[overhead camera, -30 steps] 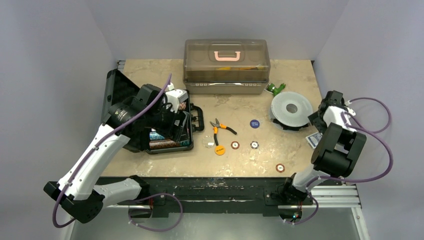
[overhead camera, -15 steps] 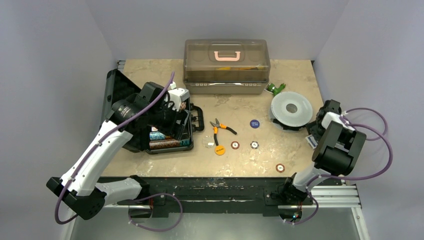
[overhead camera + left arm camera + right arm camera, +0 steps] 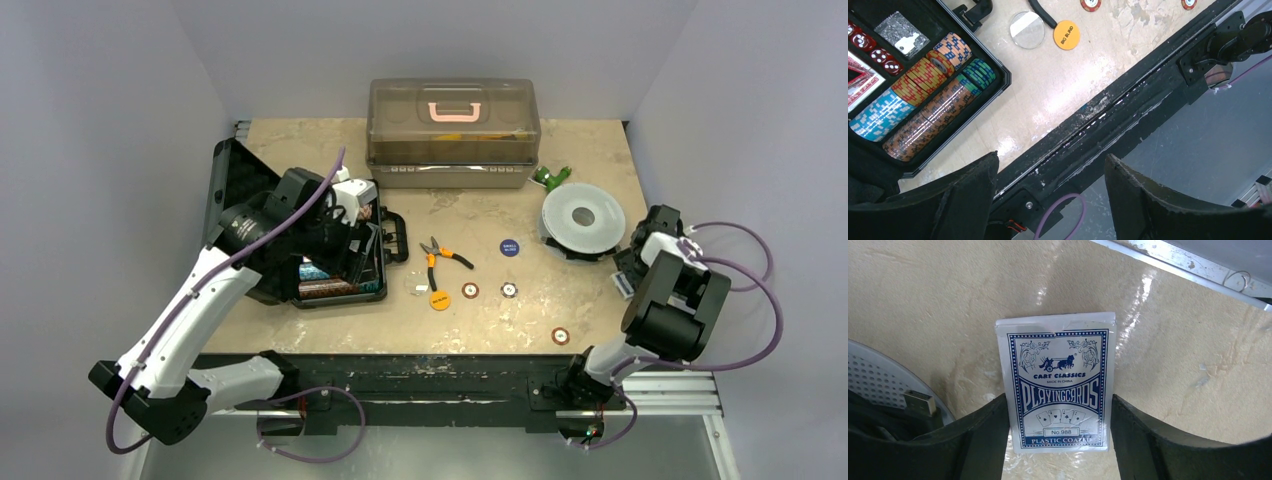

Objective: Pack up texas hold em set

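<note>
The black case (image 3: 345, 298) lies open at the left; it also shows in the left wrist view (image 3: 1001, 82), holding rows of chips (image 3: 923, 115) and red dice (image 3: 879, 51). My left gripper (image 3: 345, 240) hangs over the case's right side, open and empty (image 3: 1050, 157). Loose chips (image 3: 470, 291) (image 3: 509, 290) (image 3: 561, 336), a blue disc (image 3: 510, 247) and an orange "BIG BLIND" disc (image 3: 439, 299) (image 3: 1066, 34) lie mid-table. A blue card pack (image 3: 1060, 385) lies flat at the right edge (image 3: 626, 281). My right gripper (image 3: 630, 262) (image 3: 1060, 402) has closed on the pack, with its fingers on either side of it.
A translucent brown box with a pink handle (image 3: 452, 130) stands at the back. Orange-handled pliers (image 3: 440, 255) lie right of the case. A white round spool (image 3: 583, 220) sits just left of my right gripper, and a small green item (image 3: 550, 177) lies behind it. A clear disc (image 3: 1027, 29) lies beside the orange one.
My right gripper has come down and toward the near side, over the card pack. My left arm has shifted only slightly over the case.
</note>
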Motion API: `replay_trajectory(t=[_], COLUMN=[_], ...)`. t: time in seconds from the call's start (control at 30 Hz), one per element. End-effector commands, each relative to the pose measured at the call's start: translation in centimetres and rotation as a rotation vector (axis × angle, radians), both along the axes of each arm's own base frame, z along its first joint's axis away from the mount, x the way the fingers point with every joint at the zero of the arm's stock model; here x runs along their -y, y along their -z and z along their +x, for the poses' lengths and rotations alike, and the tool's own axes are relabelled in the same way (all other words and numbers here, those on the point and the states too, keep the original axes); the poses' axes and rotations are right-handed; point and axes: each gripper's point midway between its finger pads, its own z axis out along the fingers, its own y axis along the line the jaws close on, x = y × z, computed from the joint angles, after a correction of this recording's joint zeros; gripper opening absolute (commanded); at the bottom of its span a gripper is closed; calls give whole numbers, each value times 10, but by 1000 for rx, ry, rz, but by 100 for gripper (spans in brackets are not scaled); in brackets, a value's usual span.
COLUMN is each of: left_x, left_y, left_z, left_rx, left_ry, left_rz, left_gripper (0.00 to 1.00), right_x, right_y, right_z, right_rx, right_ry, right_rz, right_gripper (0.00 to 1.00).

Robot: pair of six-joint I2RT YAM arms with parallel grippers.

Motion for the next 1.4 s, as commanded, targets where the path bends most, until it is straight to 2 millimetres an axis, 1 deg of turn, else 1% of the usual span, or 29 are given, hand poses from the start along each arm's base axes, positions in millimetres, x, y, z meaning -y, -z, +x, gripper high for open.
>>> replay_trajectory(t=[0.0, 0.17, 0.27, 0.33, 0.4, 0.47, 0.53, 0.67, 0.73, 0.77, 0.83, 0.93, 1.0, 1.07, 1.17, 1.23, 1.27, 1.3, 1.33, 1.37], left_x=[2, 6, 8, 5, 0, -7, -11, -16, -17, -18, -21, -28, -33, -38, -43, -44, -45, -46, -46, -47], left_y=[-3, -1, -1, -3, -3, -5, -9, -21, -30, -35, -44, -59, -67, -76, -86, -86, -85, -84, -83, -82], left_z=[-4, -7, -8, -6, -3, -1, 1, 2, 2, 1, 1, 0, 0, -1, -4, -7, -9, -12, -14, -17], left_rx=[7, -12, -16, -10, 3, 20, 37, 65, 90, 106, 137, 180, 208, 235, 260, 258, 251, 244, 237, 232], left_ry=[13, 19, 17, -12, -51, -83, -104, -130, -144, -149, -168, -196, -214, -233, -253, -259, -260, -262, -262, -264], left_rz=[-34, -53, -61, -52, -33, -12, -3, -8, -25, -35, -52, -65, -66, -71, -87, -94, -94, -96, -99, -101], left_gripper=[75, 75, 75, 75, 75, 75, 75, 75, 75, 75, 75, 75, 75, 75, 76, 75, 75, 75, 75, 75], right_x=[11, 11, 8, 5, 0, -7, -24, -57, -82, -99, -139, -223, -287, -355, -465, -532, -559, -586, -607, -622], right_y=[-24, -48, -71, -91, -118, -143, -168, -239, -265, -275, -288, -296, -289, -274, -244, -227, -222, -209, -201, -195], right_z=[-3, -3, 0, 6, 15, 22, 36, 63, 81, 92, 114, 140, 151, 153, 139, 122, 114, 109, 102, 99], right_rx=[41, 80, 139, 197, 277, 313, 367, 556, 616, 641, 670, 725, 738, 720, 660, 623, 615, 585, 564, 549], right_ry=[3, -22, -45, -73, -106, -129, -182, -286, -356, -405, -505, -678, -793, -914, -1125, -1269, -1334, -1386, -1431, -1458], right_rz=[-80, -112, -128, -135, -146, -159, -170, -229, -214, -197, -154, -45, 36, 108, 230, 285, 288, 294, 311, 328], right_gripper=[54, 47, 46, 46, 45, 45, 44, 45, 44, 43, 43, 43, 43, 43, 42, 42, 42, 42, 42, 42])
